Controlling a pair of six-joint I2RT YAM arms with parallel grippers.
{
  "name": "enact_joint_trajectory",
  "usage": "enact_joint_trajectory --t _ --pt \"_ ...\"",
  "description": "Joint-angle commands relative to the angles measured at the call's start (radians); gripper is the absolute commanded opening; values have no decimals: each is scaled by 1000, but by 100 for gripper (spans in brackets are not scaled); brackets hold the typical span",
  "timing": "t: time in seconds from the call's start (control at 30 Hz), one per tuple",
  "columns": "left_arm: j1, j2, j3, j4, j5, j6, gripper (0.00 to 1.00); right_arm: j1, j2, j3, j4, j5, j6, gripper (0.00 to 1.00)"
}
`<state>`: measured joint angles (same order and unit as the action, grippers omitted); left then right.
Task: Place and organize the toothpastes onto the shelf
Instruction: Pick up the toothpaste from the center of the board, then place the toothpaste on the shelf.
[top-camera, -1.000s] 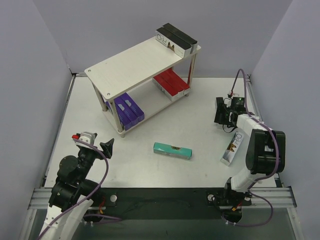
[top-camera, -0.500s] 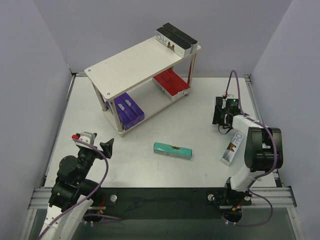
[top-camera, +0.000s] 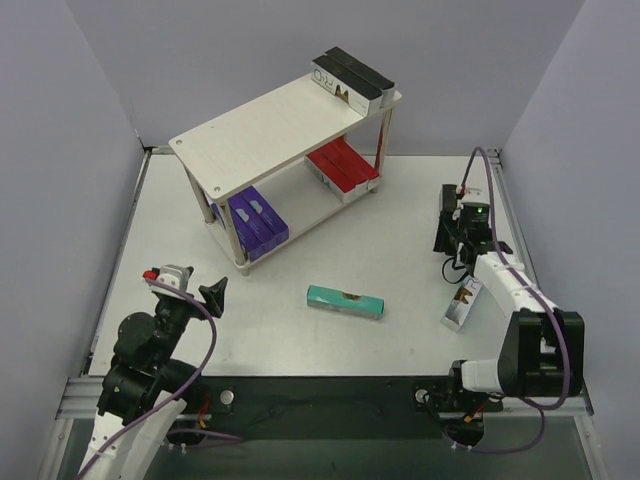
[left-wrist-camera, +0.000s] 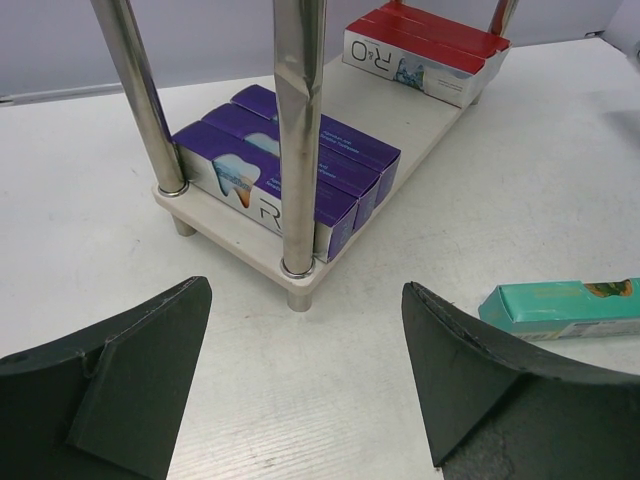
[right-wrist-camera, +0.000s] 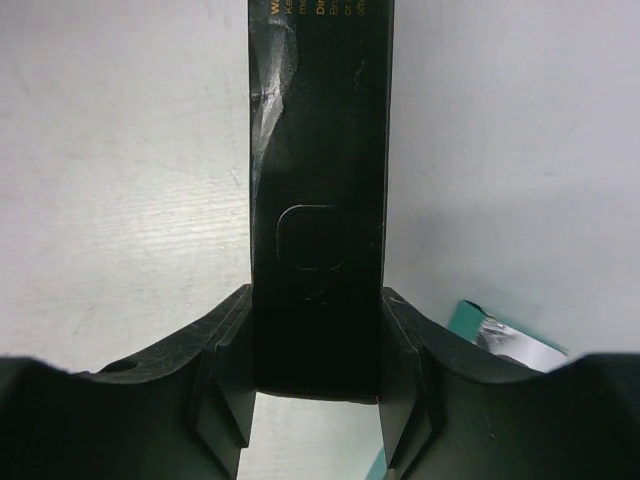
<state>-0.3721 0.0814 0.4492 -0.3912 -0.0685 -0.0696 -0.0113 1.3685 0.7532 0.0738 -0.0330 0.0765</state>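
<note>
Hanging at the near left, the left gripper spreads its jaws wide and empty, facing the pale two-tier wooden shelf on thin metal legs. Glossy purple cartons fill the lower board's left end and red cartons its right end; two black cartons lie on the top board's far right corner. A teal carton lies flat on the white table, apart from the shelf. At right, the right gripper clamps a long black carton; a white-ended carton lies beside that arm.
</note>
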Motion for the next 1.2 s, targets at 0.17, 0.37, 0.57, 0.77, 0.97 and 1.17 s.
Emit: enact_joint_trajectory --t 0.17,0.37,0.57,0.77,0.97,1.17 --pt "12 1 5 58 32 5 88 54 -275 316 -222 -34 -49 29" --pt "12 3 6 58 38 5 88 184 -253 618 -362 -62 -110 28" --pt "12 1 5 58 38 5 88 387 -148 877 -394 -54 -179 28" --pt "13 8 5 58 36 5 88 527 55 1131 -422 -81 -251 29" --pt "13 15 8 54 36 5 88 567 251 1310 -436 -91 -284 30" --pt "13 18 8 51 30 5 88 568 420 1454 -437 -85 -305 33"
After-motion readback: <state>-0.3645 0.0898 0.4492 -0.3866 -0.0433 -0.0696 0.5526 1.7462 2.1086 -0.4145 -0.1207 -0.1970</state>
